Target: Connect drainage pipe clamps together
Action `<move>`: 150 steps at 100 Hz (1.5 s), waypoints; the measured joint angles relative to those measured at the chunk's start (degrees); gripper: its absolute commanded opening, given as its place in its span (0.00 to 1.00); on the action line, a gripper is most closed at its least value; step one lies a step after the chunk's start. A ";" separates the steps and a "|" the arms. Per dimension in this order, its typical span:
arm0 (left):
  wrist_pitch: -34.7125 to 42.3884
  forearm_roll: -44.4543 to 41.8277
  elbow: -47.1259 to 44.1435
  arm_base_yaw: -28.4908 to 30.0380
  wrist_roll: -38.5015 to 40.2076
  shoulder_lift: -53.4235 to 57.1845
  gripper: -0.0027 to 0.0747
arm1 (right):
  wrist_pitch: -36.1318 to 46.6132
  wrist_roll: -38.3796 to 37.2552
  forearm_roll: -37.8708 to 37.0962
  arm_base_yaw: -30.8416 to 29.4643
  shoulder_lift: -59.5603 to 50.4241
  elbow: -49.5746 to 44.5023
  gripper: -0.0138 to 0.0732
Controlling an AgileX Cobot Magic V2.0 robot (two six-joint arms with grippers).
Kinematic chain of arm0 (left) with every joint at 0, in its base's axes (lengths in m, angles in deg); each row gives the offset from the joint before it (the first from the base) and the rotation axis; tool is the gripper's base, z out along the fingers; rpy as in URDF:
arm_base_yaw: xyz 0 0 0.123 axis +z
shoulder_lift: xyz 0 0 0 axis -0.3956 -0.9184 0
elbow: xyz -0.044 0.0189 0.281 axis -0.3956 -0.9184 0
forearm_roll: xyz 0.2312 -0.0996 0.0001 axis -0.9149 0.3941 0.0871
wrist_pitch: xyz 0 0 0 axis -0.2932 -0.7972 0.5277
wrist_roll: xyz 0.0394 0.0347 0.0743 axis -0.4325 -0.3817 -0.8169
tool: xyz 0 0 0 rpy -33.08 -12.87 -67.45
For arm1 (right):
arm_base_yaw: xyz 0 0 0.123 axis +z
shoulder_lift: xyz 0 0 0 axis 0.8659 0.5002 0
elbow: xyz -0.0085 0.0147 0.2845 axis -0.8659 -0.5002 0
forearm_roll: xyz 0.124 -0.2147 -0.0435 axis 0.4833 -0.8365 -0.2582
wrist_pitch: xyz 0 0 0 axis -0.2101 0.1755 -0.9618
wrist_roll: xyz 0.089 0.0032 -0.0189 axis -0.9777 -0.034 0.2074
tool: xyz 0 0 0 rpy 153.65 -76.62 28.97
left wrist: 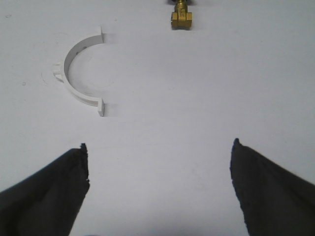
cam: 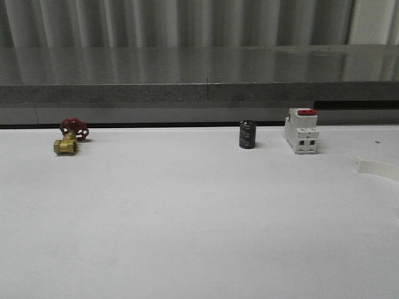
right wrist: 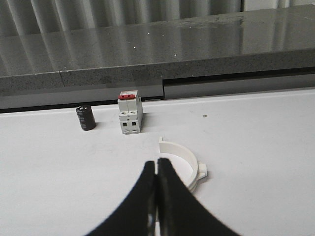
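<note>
Two clamp halves lying well apart; I'm hovering my left gripper [left wrist: 160, 189], jaws spread, before one clamp [left wrist: 78, 71], right gripper [right wrist: 157, 196] pinched empty by the other clamp [right wrist: 184, 162]. Next: grabbing both.

The right tool [right wrist: 157, 169] hides one clamp half's [right wrist: 184, 160] near end.
</note>
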 measured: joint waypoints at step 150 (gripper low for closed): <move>11.82 7.87 27.19 21.15 -24.15 -60.12 0.77 | 0.00 0.00 0.00 0.00 0.00 0.00 0.08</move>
